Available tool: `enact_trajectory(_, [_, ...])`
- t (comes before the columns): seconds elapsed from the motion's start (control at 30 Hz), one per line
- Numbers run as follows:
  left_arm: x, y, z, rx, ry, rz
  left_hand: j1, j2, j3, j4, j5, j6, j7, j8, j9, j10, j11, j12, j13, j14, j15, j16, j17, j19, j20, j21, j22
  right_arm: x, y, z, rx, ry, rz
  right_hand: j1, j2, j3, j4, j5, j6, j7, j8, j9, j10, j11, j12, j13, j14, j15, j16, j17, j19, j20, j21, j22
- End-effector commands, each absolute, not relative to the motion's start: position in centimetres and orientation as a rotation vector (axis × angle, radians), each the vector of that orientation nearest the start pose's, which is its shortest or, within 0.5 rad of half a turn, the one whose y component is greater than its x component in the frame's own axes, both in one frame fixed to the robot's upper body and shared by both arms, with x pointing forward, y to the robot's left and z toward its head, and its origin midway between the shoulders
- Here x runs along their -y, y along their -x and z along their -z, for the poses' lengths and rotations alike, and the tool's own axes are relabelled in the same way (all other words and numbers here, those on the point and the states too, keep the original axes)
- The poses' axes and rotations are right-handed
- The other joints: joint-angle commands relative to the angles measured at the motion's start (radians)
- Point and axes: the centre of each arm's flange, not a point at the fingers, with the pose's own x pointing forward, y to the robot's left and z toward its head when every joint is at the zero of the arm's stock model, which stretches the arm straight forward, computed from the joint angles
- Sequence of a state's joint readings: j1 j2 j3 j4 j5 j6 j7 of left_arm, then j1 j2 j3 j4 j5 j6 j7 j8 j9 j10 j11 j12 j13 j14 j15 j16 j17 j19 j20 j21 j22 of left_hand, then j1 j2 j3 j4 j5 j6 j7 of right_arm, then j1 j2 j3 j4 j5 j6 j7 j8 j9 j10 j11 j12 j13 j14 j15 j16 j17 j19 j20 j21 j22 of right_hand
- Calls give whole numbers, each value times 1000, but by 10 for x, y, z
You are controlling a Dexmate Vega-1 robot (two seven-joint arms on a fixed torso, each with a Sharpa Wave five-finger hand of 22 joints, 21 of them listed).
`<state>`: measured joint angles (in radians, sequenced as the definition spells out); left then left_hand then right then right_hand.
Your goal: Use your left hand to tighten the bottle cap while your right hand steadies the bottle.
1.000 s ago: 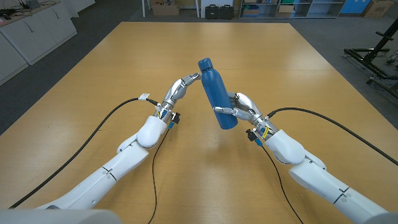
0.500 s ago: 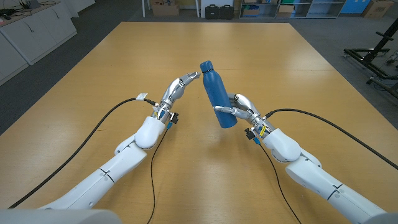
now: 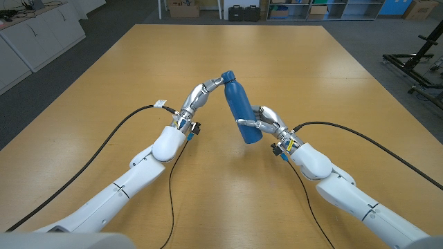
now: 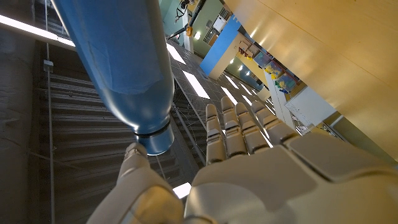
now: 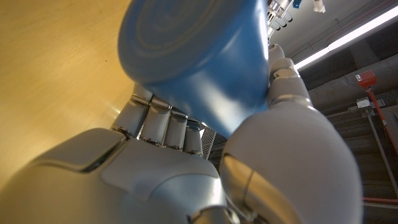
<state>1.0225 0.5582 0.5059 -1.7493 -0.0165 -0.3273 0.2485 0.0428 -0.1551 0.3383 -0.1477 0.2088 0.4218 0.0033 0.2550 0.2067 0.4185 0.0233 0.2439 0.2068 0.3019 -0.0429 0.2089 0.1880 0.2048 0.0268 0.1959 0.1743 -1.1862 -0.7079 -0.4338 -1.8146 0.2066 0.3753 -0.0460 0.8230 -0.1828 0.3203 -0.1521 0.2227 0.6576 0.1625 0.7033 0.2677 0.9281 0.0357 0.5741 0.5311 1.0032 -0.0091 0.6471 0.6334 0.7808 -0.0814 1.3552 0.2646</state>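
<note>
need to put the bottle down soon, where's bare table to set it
Bare wood lies beyond the blue bottle out to the table's far edge, and on both outer sides of the arms. It is crowded in the middle: the right hand grips the bottle's body, the left hand is at its cap, and black cables trail along the arms.

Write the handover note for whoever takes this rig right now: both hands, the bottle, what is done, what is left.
Right hand grips the lower body of the blue bottle, holding it tilted above the table.
Left hand is at the cap; in the left wrist view its thumb touches the cap and the other fingers stand apart beside it.
Done: bottle steadied, left hand at the cap.
Left: close on the cap and tighten it; how tight it is now cannot be judged.
</note>
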Motion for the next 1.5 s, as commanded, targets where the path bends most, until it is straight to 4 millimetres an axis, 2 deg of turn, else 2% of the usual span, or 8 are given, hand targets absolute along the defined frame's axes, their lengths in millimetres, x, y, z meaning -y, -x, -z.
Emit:
enact_trajectory(0.03, [-145, -545, 30, 901, -449, 287, -2, -1, -5, 2, -4, 7, -3, 0, 4, 9, -3, -2, 6, 7, -21, -2, 5, 5, 9, 0, 2, 176, -492, 74, 847, 452, -503, 343, 337, 34, 31, 4, 169, -162, 6, 2, 181, -172, 1, 4, 160, -202, 3, 6, 2, -140, 10, 2])
enact_trajectory(0.37, [-146, -550, 29, 888, -454, 283, -2, -1, -6, 2, -4, 9, -3, 0, 4, 9, -3, -3, 6, 8, -22, -2, 5, 4, 11, -1, 2, 179, -458, 65, 941, 453, -533, 343, 337, 33, 32, 4, 172, -164, 6, 2, 182, -173, -1, 4, 161, -202, 2, 8, 1, -140, 13, -1])
enact_trajectory(0.63, [-144, -553, 28, 885, -451, 285, -1, 0, -7, 2, -4, 8, -1, -1, 5, 9, 1, -4, 6, 8, -22, -2, 5, 5, 12, -1, 2, 190, -452, 69, 939, 443, -505, 343, 337, 32, 32, 4, 173, -164, 5, 2, 181, -172, -3, 6, 162, -203, 1, 10, 0, -139, 16, -4])
enact_trajectory(0.9, [-142, -549, 30, 890, -438, 278, -1, 1, -8, 2, -4, 8, -2, -1, 5, 9, -1, -4, 6, 8, -21, -3, 5, 5, 13, -1, 2, 196, -466, 74, 898, 434, -486, 343, 337, 31, 32, 4, 174, -163, 5, 3, 182, -171, -4, 8, 163, -203, -1, 13, -1, -140, 20, -7])
enact_trajectory(1.5, [-168, -529, 49, 875, -401, 212, 1, 4, -8, 2, -4, 10, -1, -2, 5, 13, -3, -4, 7, 8, -22, -3, 4, 4, 11, -2, 2, 191, -505, 73, 820, 455, -472, 346, 336, 31, 31, 5, 175, -164, 3, 3, 182, -172, -8, 8, 163, -203, -4, 16, -4, -140, 25, -13])
